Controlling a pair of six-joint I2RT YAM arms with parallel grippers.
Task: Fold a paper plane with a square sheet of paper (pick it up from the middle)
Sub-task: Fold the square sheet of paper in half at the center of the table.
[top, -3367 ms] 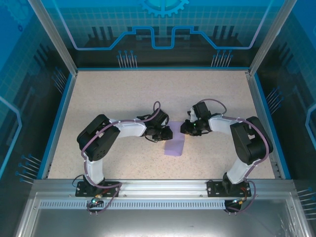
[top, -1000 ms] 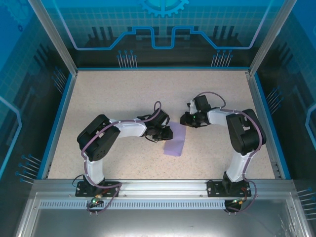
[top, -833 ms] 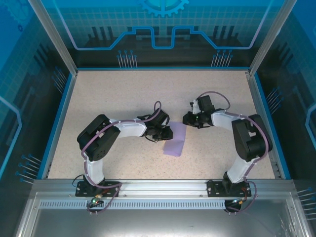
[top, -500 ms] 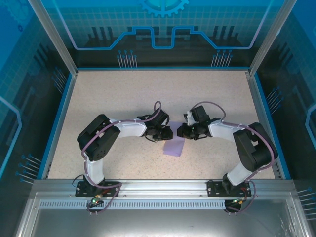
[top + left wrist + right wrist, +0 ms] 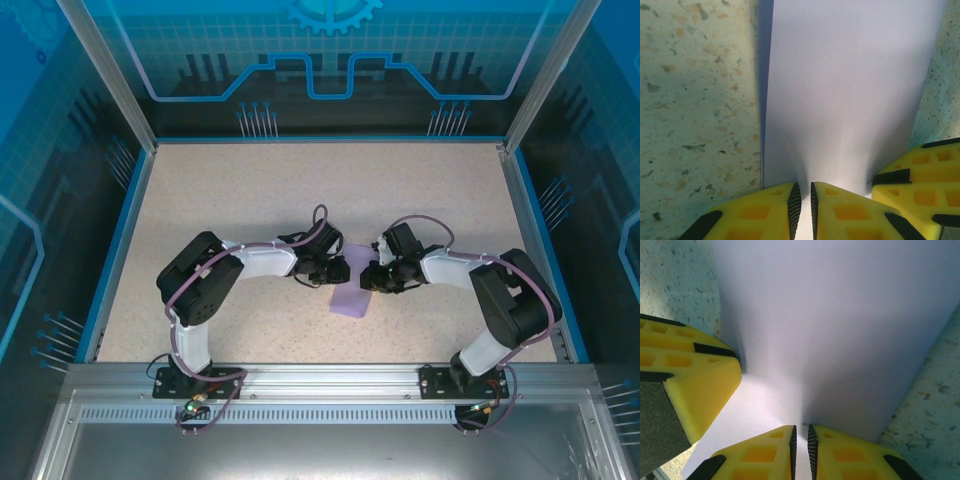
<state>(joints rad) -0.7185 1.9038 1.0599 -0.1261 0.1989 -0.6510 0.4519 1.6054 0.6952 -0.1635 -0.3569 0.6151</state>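
The square sheet of paper [image 5: 352, 298] is lavender and lies folded into a narrow strip mid-table, its middle between the two grippers. My left gripper [image 5: 343, 270] reaches the sheet's middle from the left. In the left wrist view its yellow jaws [image 5: 802, 186] are nearly shut over the sheet [image 5: 850, 90]. My right gripper [image 5: 370, 278] meets it from the right. In the right wrist view its jaws [image 5: 800, 427] are still slightly open over the sheet, with a finger of the left gripper [image 5: 690, 375] close beside them.
The speckled beige table [image 5: 250, 190] has a blue rim [image 5: 112, 250] and aluminium posts at the corners. Bare surface lies beyond and to both sides of the arms. The arm bases sit on the metal rail [image 5: 320, 375] at the near edge.
The right arm swung in from behind and right of the sheet and reached its middle opposite the left gripper. The left arm kept still.
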